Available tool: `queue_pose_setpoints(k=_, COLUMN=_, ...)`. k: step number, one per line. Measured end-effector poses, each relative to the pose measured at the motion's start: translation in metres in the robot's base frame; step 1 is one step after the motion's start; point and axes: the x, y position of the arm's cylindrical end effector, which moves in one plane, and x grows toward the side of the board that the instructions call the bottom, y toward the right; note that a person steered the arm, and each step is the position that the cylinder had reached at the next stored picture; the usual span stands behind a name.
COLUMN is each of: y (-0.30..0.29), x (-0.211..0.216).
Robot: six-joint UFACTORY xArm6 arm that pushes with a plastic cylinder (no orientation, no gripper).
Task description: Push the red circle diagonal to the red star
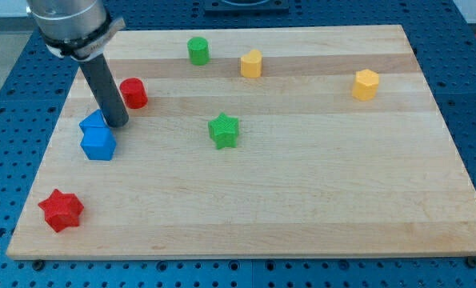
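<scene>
- Bench [302, 224]: pale wooden board on a blue perforated surface; the blocks are spread mostly over its left and top parts.
- Nearest the view's bottom, at the left: red star [61, 210], lying alone close to the bench's bottom-left corner, well apart from every other block.
- Up from it: blue cube [98, 143], with a second blue block [93, 122] touching it just behind; that one's shape is partly hidden by the rod.
- My tip [116, 125] stands just beside the rear blue block, at its right edge; contact cannot be told. No claw on this arm, only the dark rod, so nothing is held.
- Red circle [134, 93]: just up and to the right of my tip, near the rod but apart from it. The two blue blocks lie between the red circle and the red star.
- Mid-board: green star [223, 130], well to the right of the tip.
- Far edge: green cylinder [198, 50], a yellow block [251, 63] beside it, another yellow block [366, 84] far right.
</scene>
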Motion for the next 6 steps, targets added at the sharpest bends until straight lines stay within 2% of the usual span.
queue_pose_setpoints(k=2, y=0.000, x=-0.019)
queue_pose_setpoints(k=5, y=-0.021, x=-0.024)
queue_pose_setpoints(k=6, y=-0.032, x=-0.054)
